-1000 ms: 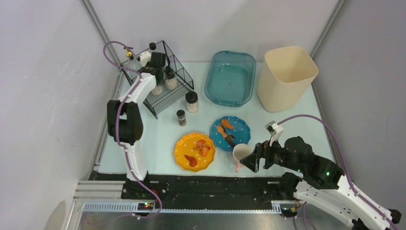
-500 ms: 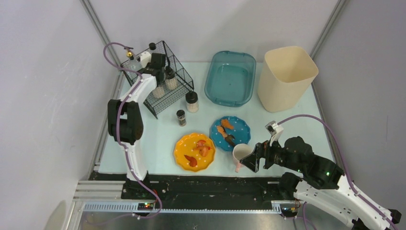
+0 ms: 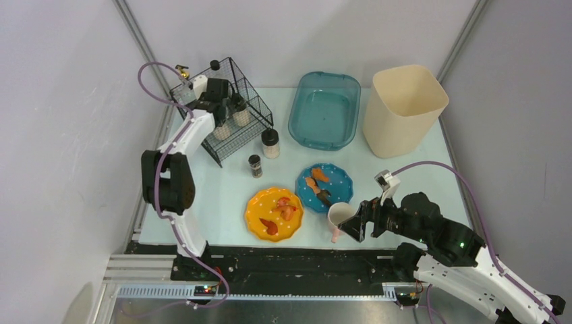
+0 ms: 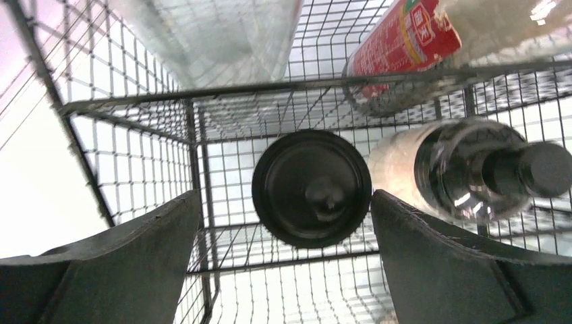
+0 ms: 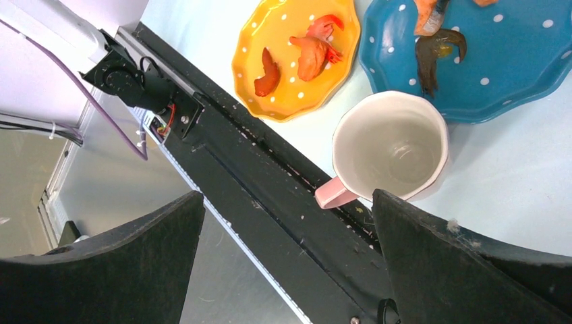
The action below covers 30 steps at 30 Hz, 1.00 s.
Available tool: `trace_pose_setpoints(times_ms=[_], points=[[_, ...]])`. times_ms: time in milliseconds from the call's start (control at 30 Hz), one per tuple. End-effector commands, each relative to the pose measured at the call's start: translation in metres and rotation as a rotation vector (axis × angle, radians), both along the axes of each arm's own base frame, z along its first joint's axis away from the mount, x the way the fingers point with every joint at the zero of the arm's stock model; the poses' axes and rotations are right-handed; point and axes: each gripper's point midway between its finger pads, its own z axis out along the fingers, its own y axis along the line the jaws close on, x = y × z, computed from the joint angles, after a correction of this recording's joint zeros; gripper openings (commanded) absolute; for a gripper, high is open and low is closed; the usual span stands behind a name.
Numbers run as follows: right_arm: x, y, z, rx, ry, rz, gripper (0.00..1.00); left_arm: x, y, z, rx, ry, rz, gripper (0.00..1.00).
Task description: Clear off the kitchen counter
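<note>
The kitchen counter [image 3: 418,175] is a pale mint-blue top carrying dishes and jars. My left gripper [image 3: 219,101] hangs open over the black wire basket [image 3: 233,145]. In the left wrist view its jaws [image 4: 285,202] stand wide either side of a black-lidded jar [image 4: 311,187] standing in the basket, with a clear gap on the left side. My right gripper [image 3: 354,226] is open at the counter's front edge, just right of a white mug [image 3: 339,216] with a pink handle. That mug [image 5: 391,145] stands upright and empty, ahead of my right gripper [image 5: 287,202], which is open over the black rail.
An orange plate [image 3: 256,206] and a blue plate [image 3: 340,181] hold food scraps. Two spice jars [image 3: 270,143] [image 3: 255,165] stand beside the basket. A teal tub [image 3: 297,115] and a beige bin [image 3: 378,128] are at the back. The basket also holds a red-labelled bottle [image 4: 405,47].
My left gripper has opened and let go of the black-lidded jar inside the basket, and the left arm has shifted a little leftward. The right arm has not moved.
</note>
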Motion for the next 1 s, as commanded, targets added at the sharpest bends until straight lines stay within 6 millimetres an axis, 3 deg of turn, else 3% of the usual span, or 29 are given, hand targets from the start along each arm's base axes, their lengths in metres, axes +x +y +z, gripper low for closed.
trace_pose_setpoints(times_ms=[0, 267, 500, 733, 800, 967], points=[[0.003, -0.002, 0.009, 0.010, -0.027, -0.015, 1.00, -0.024, -0.005, 0.045, -0.005, -0.049, -0.051, 1.00], [0.005, -0.004, 0.009, 0.015, -0.019, -0.039, 1.00, -0.057, -0.015, 0.108, 0.059, -0.163, -0.098, 1.00], [0.006, -0.006, 0.006, 0.006, 0.006, -0.065, 1.00, -0.087, -0.058, 0.151, 0.058, -0.251, -0.250, 1.00], [0.007, -0.015, 0.010, -0.010, 0.014, -0.105, 1.00, -0.101, -0.117, 0.148, 0.013, -0.242, -0.450, 1.00], [0.006, -0.017, 0.010, -0.015, 0.016, -0.111, 1.00, -0.106, -0.143, 0.141, -0.001, -0.221, -0.532, 1.00], [0.006, -0.019, 0.011, -0.017, 0.020, -0.118, 1.00, -0.110, -0.179, 0.115, -0.014, -0.156, -0.628, 1.00]])
